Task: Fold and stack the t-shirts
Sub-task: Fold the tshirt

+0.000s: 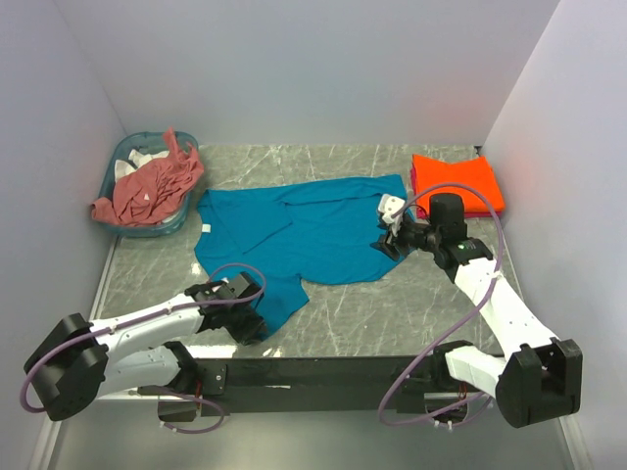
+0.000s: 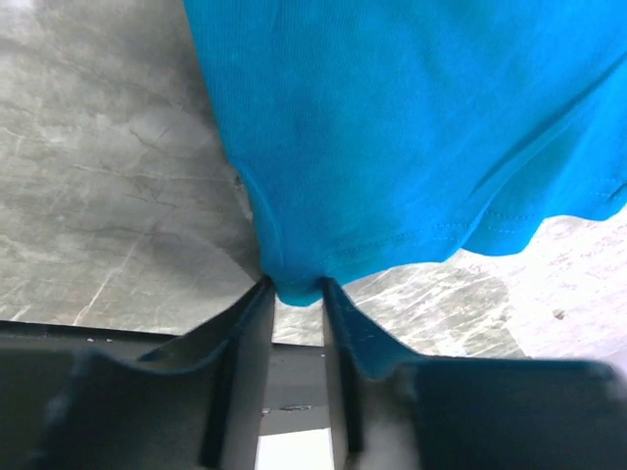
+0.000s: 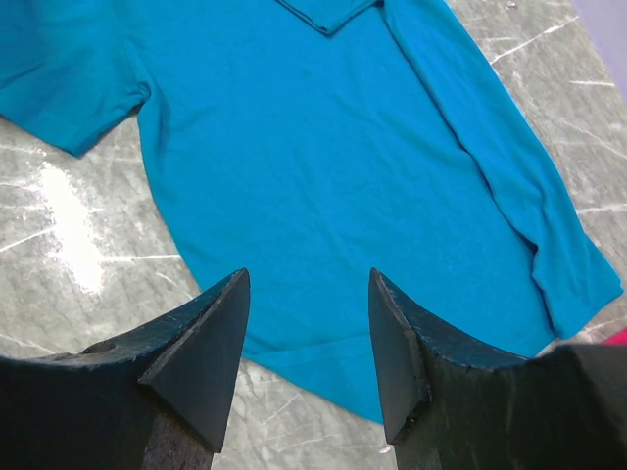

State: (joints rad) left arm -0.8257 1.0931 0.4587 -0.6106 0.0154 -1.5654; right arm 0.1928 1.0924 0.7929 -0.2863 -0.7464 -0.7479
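1. Top external view: the teal t-shirt (image 1: pixel 313 225) lies spread across the middle of the marble worktop (image 1: pixel 411 313). It is mostly flat with a few creases, and its small white neck tag (image 1: pixel 206 228) sits at the end nearest the left edge.
2. One part of that shirt reaches toward the near edge, left of centre, and the left gripper (image 1: pixel 247 318) sits right at its tip.
3. Left wrist view: the two dark fingers are drawn in on a small bunch of the teal hem, which bulges between their tips, and the left gripper is still closing on the cloth. From the pinch the fabric fans out over the marble.
4. The right gripper (image 1: pixel 387 240) is over the shirt's other end, the one toward the right edge of the worktop.
5. Right wrist view: its jaws stand apart with nothing between them, released. The teal cloth lies flat beneath, and its hem crosses under the fingertips. The tips do not touch the fabric.
6. The orange t-shirt (image 1: pixel 456 181) lies folded into a neat rectangle in the far right corner, just beside the teal shirt's far right end.
7. The salmon-pink t-shirt (image 1: pixel 152 186) is crumpled in a teal plastic basket (image 1: pixel 111 174) in the far left corner. It spills over the rim, and a bit of white shows under it.
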